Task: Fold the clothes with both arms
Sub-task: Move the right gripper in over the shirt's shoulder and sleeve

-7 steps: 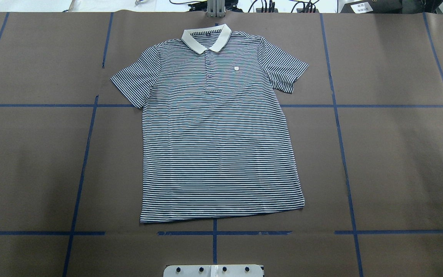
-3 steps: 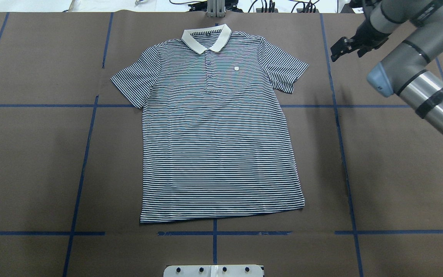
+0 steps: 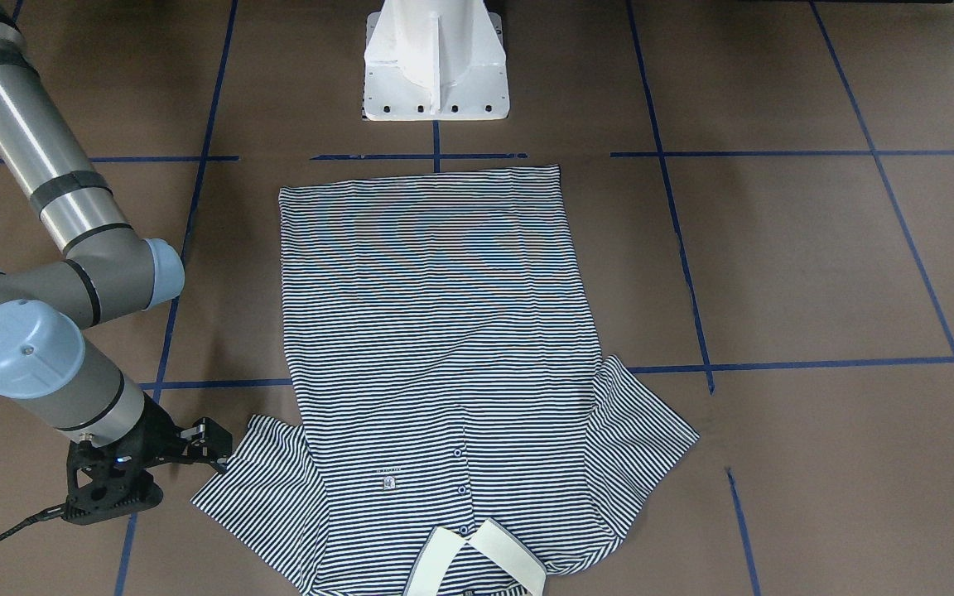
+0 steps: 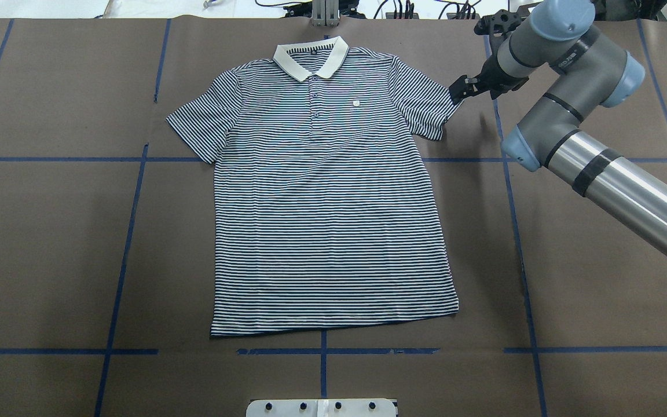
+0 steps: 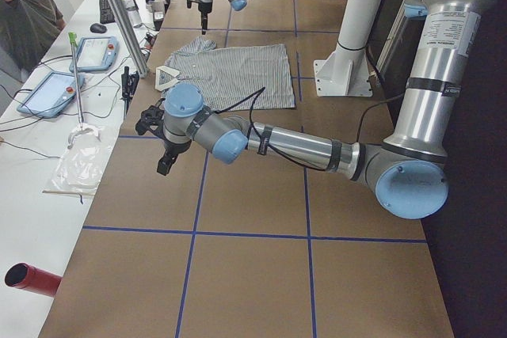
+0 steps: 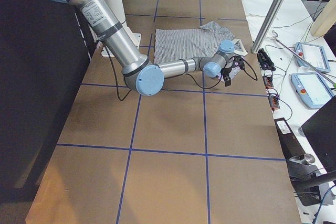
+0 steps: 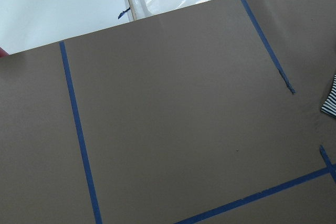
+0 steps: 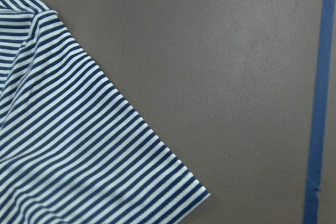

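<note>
The striped polo shirt lies flat and face up on the brown table, collar at the far side. It also shows in the front-facing view and the side views. My right gripper hovers at the outer edge of the shirt's left sleeve, open and empty, as the front-facing view shows. The right wrist view shows that sleeve's corner. My left gripper shows only in the exterior left view, over bare table far from the shirt; I cannot tell whether it is open or shut.
The white pedestal base stands at the near side of the table behind the shirt's hem. Blue tape lines grid the table. Beyond the far edge is a white desk with tablets, a plastic bag and a seated person.
My right arm has come in from the right edge and swung left, bringing its gripper to the shirt's left sleeve. The shirt has not moved.
</note>
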Available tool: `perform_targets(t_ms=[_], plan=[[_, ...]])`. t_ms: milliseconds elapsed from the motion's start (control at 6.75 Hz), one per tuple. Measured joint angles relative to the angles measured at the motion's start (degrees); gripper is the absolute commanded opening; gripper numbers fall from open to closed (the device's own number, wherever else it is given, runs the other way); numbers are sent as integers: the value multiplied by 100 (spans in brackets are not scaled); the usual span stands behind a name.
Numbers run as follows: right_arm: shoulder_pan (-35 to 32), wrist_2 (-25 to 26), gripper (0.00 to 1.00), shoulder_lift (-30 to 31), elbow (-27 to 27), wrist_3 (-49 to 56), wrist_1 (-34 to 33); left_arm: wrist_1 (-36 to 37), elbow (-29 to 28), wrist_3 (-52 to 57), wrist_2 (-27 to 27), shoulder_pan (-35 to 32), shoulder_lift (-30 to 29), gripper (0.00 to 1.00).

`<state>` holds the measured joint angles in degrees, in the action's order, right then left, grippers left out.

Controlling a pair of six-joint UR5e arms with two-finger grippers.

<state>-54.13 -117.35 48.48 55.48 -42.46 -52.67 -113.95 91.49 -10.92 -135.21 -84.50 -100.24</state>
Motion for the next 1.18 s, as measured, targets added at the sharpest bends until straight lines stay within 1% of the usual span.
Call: perform_targets(t_ms=[296, 592, 740, 888, 1184], plan=[[33, 88, 96, -263, -366, -23, 32, 0, -11, 17, -5, 3, -4, 100], [50, 172, 94, -343, -547, -25, 29, -4, -8, 31, -6, 4, -4, 100], [67, 204, 91, -352, -593, -25, 29, -6, -6, 35, -6, 4, -3, 100], [87, 228, 73, -357, -626, -25, 29, -10, 1, 37, -8, 3, 1, 100], [108, 276, 15, -370, -683, -25, 27, -13, 7, 37, -13, 0, 4, 100]])
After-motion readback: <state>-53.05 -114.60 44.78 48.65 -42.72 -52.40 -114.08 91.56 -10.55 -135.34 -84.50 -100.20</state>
